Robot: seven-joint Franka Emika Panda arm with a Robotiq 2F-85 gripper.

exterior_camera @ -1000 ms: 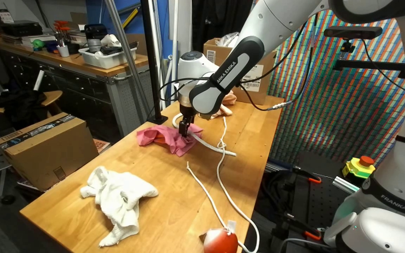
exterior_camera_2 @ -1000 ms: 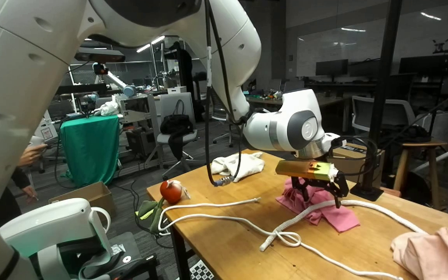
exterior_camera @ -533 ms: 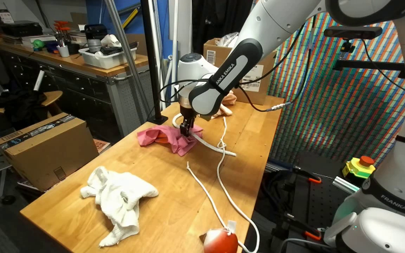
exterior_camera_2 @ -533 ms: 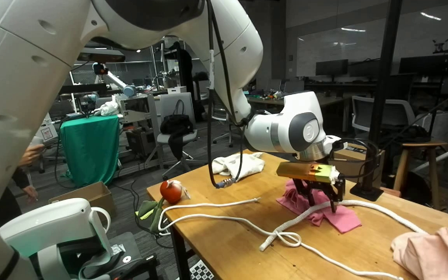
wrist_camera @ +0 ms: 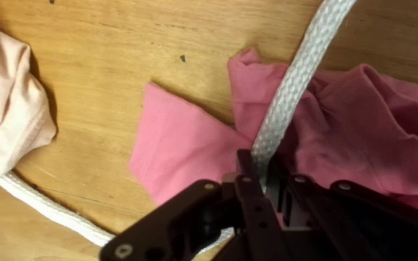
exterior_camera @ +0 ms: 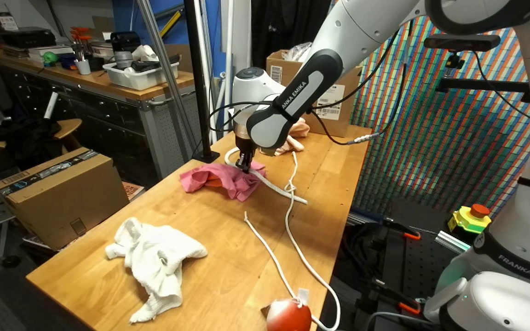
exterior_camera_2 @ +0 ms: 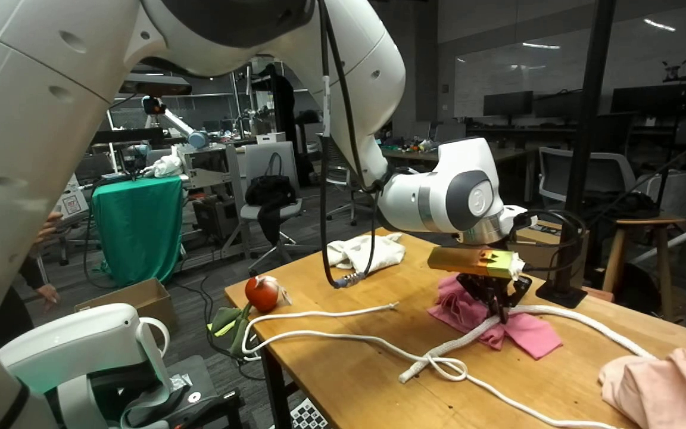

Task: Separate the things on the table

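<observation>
Tool (exterior_camera_2: 499,316) apparently pinching thick rope (exterior_camera_2: 456,344), pink cloth (exterior_camera_2: 526,333) beneath

"ANKA EMIKA" on arm link (exterior_camera: 296,94); "FRANKA EMIKA" on base band (exterior_camera: 526,264); carton label (exterior_camera: 334,95) illegible.

Cloths (exterior_camera: 152,255) and white ropes (wrist_camera: 291,87) on wooden table (exterior_camera: 219,276)

Thick rope (wrist_camera: 290,92): coarsely braided, ridged cord.
Pink cloth (wrist_camera: 343,137): soft-looking, matt fabric.
Counter (exterior_camera: 228,271): smooth wood, faint sheen.
</observation>
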